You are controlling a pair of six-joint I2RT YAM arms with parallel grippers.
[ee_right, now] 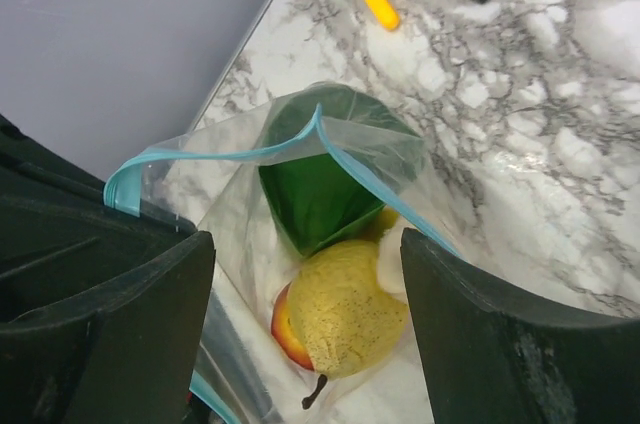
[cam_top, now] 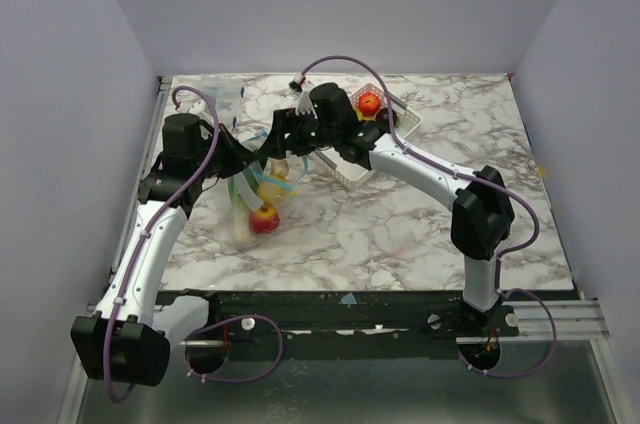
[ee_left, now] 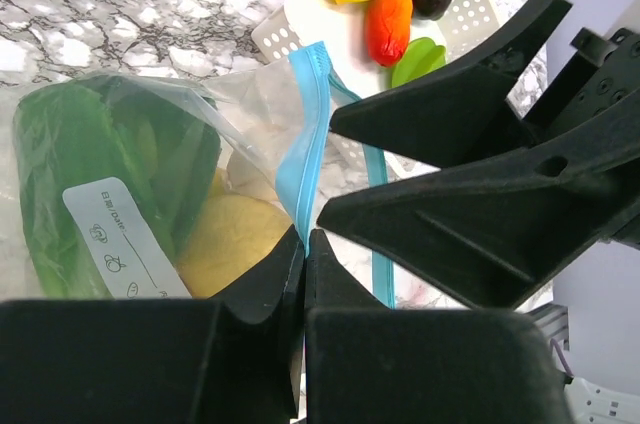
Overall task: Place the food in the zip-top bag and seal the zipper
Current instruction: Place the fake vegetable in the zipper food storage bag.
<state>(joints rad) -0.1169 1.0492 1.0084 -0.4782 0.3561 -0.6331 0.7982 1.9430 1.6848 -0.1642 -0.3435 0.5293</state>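
My L gripper clenched on zip-top bag at zipper. R gripper: 2 fingers spread wide over bag mouth, holding nothing. Inside bag: green piece, yellow pear. Orange piece + others in white basket just beside bag.

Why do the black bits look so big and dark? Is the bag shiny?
Left wrist view: the left tool sits at the lens, huge, shadowed; pale glare on the zip-top bag. Right wrist view: the pear is sharp. Top view: even light.
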